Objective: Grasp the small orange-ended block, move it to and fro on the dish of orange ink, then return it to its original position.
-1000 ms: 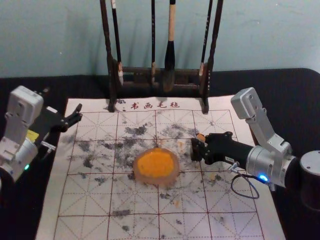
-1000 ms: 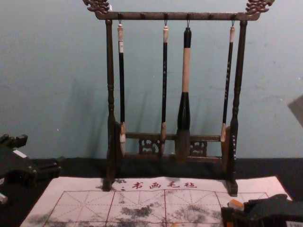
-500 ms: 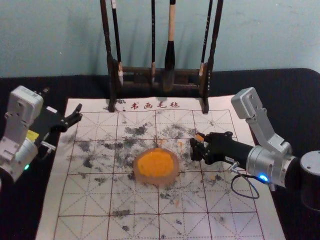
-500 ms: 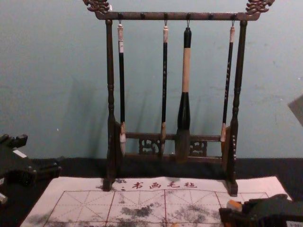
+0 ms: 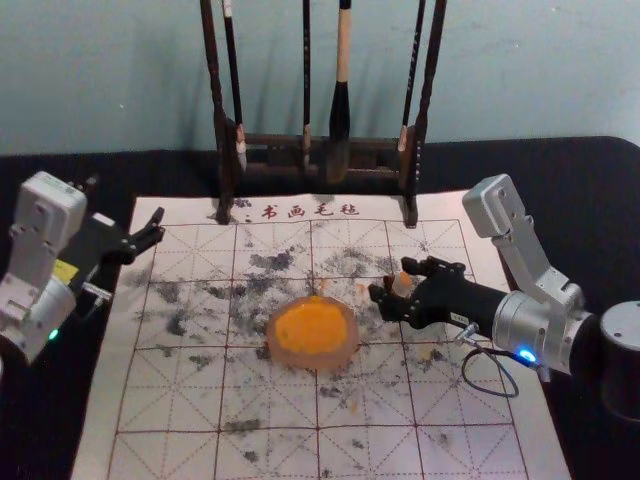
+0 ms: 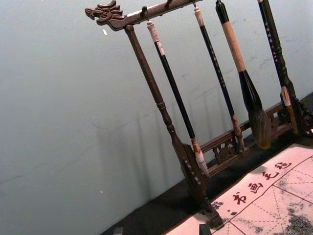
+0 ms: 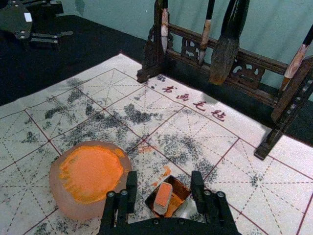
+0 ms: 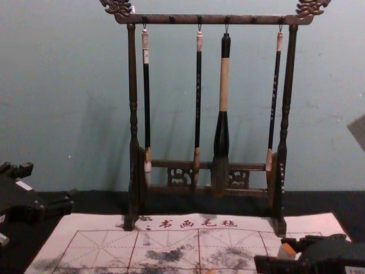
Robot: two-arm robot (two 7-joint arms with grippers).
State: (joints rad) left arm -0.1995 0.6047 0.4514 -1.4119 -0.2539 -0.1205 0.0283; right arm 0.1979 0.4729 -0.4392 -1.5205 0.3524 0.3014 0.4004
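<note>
My right gripper (image 5: 391, 278) is over the felt mat, right of the dish of orange ink (image 5: 310, 328), with the pale block (image 5: 403, 284) between its parted fingers. In the right wrist view the orange-ended block (image 7: 163, 195) leans in a small dark square box (image 7: 179, 190), orange smears inside. There the right gripper (image 7: 164, 180) is open, its fingers on either side of box and block. The ink dish (image 7: 93, 172) sits apart from the box. My left gripper (image 5: 156, 226) stays parked, open, above the mat's far left corner; its fingertips edge into the left wrist view.
A dark wooden rack (image 8: 208, 166) with several hanging brushes stands at the mat's far edge, the thick brush (image 8: 222, 114) among them. Ink-stained gridded felt (image 5: 265, 400) lies under the dish, over black cloth (image 5: 590, 200).
My right gripper's fingers have spread apart, letting go of the block, which now shows between them. The arm has barely shifted; the left arm and dish have not moved.
</note>
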